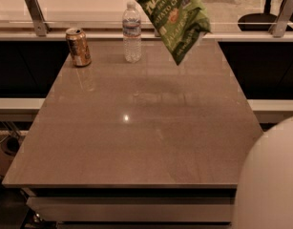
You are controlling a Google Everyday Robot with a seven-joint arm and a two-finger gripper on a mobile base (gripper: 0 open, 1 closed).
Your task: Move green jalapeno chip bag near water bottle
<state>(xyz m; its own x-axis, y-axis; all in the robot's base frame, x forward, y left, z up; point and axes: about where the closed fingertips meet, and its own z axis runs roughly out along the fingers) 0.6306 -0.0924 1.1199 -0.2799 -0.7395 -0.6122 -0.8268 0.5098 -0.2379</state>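
- Gripper: out of view, past the top edge above the bag; its grip cannot be told.
- Bag point(177, 20): hangs in the air, clear of the table point(136, 142). Its top is cut off by the frame; long axis steep, lower tip tilted.
- Bottle point(132, 32): upright at the far edge, just left of and below the bag. The move likely runs left and down.
- Can point(78, 46): upright, farther left, apart from the bottle.

Dim, warm, perhaps slightly blurred; small glare on table point(136, 147).
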